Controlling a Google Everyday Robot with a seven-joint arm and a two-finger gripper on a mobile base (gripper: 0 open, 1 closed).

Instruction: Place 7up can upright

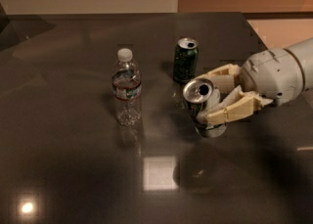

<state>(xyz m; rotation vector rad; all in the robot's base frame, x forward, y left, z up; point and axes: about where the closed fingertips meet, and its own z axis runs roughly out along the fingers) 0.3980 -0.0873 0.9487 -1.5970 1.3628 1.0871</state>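
Note:
The 7up can, pale silver with its opened top facing up and toward the camera, is held tilted between my cream-coloured fingers, just above the dark table. My gripper comes in from the right and is shut on the can's body, with one finger behind it and one finger across its front. The can's lower end is near the table surface; I cannot tell whether it touches.
A darker green can stands upright just behind and left of the held can. A clear plastic water bottle with a white cap stands to the left. The dark glossy table has its far edge at the back.

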